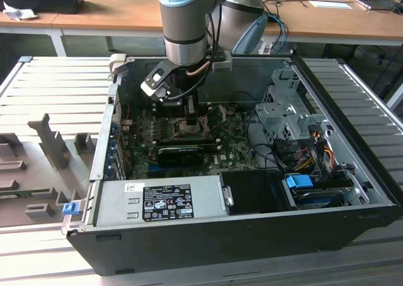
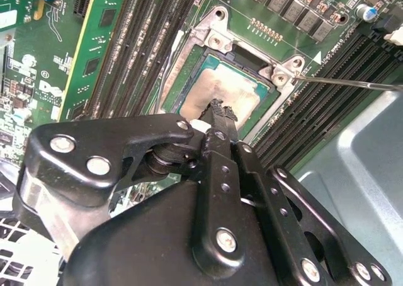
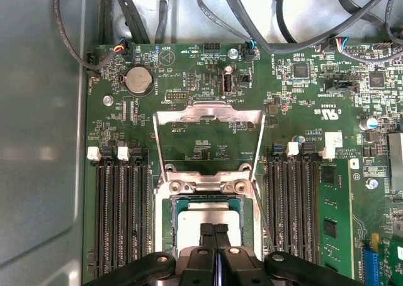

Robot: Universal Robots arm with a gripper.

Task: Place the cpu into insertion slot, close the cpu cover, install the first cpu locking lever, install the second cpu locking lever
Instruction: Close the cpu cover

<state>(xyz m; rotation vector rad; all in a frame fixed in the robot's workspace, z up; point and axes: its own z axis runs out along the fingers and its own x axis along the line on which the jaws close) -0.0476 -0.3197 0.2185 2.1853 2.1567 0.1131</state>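
The cpu (image 3: 192, 218) (image 2: 233, 87) lies flat in the insertion slot (image 3: 167, 226) (image 2: 247, 55), its pale metal face up. My gripper (image 3: 214, 230) (image 2: 220, 109) is shut, its two black fingertips pressed together and resting at or just above the chip's face, with nothing between them. The cpu cover (image 3: 208, 114) stands swung open on its hinge, away from the socket; in the exterior view the cover (image 1: 218, 115) leans up just beside the gripper (image 1: 191, 121). A thin wire locking lever (image 2: 352, 83) sticks out sideways from the socket's corner, unlatched.
Rows of black memory slots (image 3: 123, 217) (image 3: 296, 210) flank the socket on both sides. Cable bundles (image 3: 252, 21) hang near the board's edge. The case wall (image 3: 38, 141), a black card (image 1: 179, 152), the power supply (image 1: 157, 201) and drive bays (image 1: 283, 119) ring the motherboard.
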